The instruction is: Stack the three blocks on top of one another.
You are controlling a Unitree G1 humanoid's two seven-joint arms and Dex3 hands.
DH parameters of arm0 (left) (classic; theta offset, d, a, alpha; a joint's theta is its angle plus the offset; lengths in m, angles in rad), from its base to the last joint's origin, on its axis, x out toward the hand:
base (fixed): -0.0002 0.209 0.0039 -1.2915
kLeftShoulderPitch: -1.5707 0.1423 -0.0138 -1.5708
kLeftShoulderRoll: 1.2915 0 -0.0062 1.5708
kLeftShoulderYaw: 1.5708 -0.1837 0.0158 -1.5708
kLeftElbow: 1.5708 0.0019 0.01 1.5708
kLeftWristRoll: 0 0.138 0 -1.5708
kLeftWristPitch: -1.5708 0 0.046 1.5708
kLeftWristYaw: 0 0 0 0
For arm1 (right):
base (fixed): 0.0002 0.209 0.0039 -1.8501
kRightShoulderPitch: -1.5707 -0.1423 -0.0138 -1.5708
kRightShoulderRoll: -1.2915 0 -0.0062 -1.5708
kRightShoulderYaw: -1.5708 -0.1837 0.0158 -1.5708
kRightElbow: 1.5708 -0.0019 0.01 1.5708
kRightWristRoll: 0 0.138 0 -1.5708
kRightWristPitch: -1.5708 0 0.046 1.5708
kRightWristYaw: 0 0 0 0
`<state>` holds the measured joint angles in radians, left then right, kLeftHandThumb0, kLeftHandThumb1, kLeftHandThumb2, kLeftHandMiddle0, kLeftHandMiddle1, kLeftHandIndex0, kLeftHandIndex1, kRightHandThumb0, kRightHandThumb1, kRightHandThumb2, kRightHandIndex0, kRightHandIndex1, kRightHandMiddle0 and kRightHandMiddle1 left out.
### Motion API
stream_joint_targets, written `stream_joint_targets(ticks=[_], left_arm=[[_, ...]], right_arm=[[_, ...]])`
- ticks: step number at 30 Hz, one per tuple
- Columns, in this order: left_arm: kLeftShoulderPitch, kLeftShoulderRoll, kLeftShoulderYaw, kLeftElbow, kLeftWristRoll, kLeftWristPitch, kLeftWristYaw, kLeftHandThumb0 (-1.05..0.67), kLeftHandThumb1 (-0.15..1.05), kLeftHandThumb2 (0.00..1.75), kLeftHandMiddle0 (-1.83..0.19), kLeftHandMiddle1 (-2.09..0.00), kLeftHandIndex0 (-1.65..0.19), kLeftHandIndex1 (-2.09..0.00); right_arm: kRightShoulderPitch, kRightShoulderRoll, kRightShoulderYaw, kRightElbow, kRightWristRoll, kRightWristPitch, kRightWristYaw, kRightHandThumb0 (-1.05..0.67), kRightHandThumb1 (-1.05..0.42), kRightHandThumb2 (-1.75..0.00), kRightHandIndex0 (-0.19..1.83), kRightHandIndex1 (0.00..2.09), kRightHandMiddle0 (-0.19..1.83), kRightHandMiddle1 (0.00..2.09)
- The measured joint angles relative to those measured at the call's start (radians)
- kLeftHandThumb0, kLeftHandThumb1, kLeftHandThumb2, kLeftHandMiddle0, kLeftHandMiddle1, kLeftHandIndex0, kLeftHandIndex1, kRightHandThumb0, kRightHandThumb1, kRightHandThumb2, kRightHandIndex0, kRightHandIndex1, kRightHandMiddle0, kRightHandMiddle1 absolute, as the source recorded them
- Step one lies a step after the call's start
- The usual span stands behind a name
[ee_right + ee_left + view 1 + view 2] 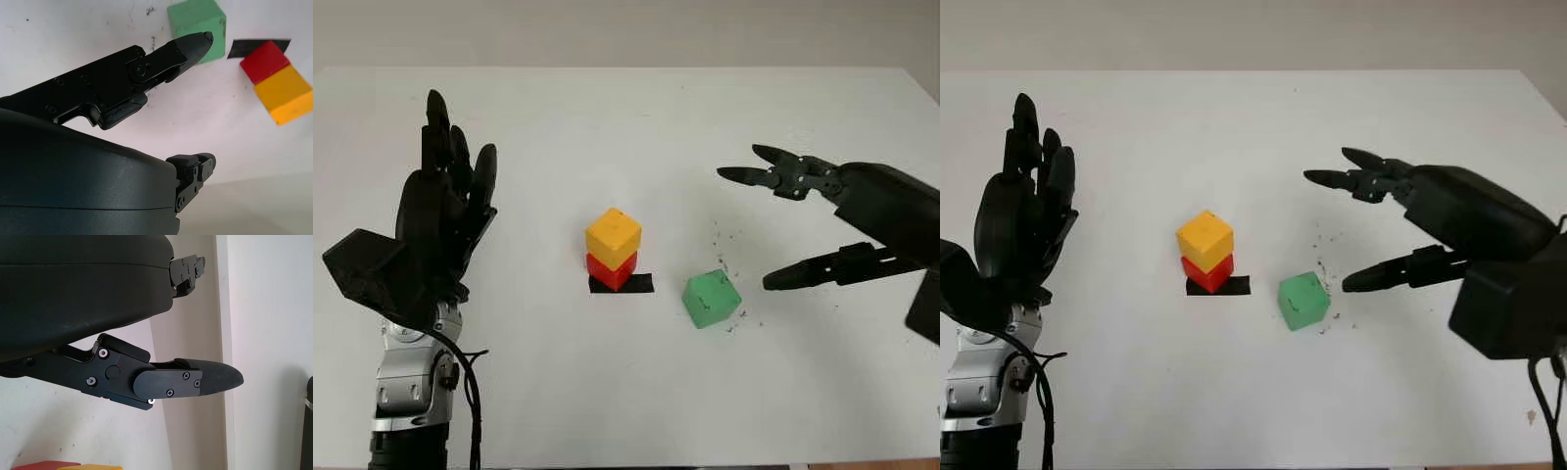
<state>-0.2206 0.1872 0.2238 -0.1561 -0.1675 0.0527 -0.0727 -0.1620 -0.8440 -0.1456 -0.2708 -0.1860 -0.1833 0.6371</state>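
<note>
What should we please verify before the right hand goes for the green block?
1. Yellow block sits on red block: ok, though turned a little.
2. Green block free on the table, apart from the stack: ok.
3. Right hand open, beside the green block: ok.
4. Left hand open, raised well clear of the stack: ok.
5. Stack steady enough for a third block: cannot tell.

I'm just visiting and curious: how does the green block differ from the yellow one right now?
The green cube-shaped block lies directly on the white table, alone; the yellow cube-shaped block sits on top of a red block. The green one is on the side of the open right hand, whose fingers point toward it; the yellow one stands nearer the table's middle. Both look like similar-sized cubes.
</note>
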Motion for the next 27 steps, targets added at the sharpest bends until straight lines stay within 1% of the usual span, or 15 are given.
stream_joint_targets(ticks=[6,9,11,18,21,27], left_arm=[[0.000,0.001,0.000,0.000,0.002,-0.001,0.000,-0.74,1.05,0.41,0.19,-0.02,0.19,-0.01],[0.000,0.001,0.001,0.000,-0.001,-0.001,-0.001,-0.75,1.05,0.41,0.19,-0.03,0.19,-0.02],[0.000,0.001,0.001,0.000,-0.001,-0.001,-0.002,-0.75,1.05,0.40,0.19,-0.03,0.19,-0.02],[0.001,0.005,0.003,-0.004,0.000,-0.001,-0.007,-0.75,1.05,0.41,0.19,-0.04,0.19,-0.03],[0.001,0.006,0.003,-0.007,0.006,0.002,-0.002,-0.79,1.05,0.39,0.19,-0.04,0.19,-0.02],[0.002,0.006,0.003,-0.012,0.007,0.009,0.002,-0.78,1.05,0.39,0.19,-0.04,0.18,-0.01]], right_arm=[[0.006,0.000,0.056,0.017,-0.054,-0.051,0.002,-0.70,-0.89,-0.04,-0.02,0.03,0.27,0.05],[0.008,0.000,0.076,0.055,-0.075,-0.114,0.000,-0.72,-0.89,-0.05,-0.04,0.03,0.25,0.04],[0.010,-0.002,0.088,0.087,-0.100,-0.168,-0.014,-0.75,-0.89,-0.05,-0.05,0.03,0.26,0.05],[0.011,-0.002,0.113,0.199,-0.130,-0.308,-0.065,-0.76,-0.88,-0.05,-0.03,0.05,0.31,0.07],[0.011,0.003,0.127,0.230,-0.128,-0.327,-0.076,-0.71,-0.87,-0.05,-0.04,0.05,0.30,0.07],[0.015,0.028,0.141,0.268,-0.166,-0.364,-0.159,-0.60,-0.88,-0.05,0.01,0.07,0.37,0.10]])
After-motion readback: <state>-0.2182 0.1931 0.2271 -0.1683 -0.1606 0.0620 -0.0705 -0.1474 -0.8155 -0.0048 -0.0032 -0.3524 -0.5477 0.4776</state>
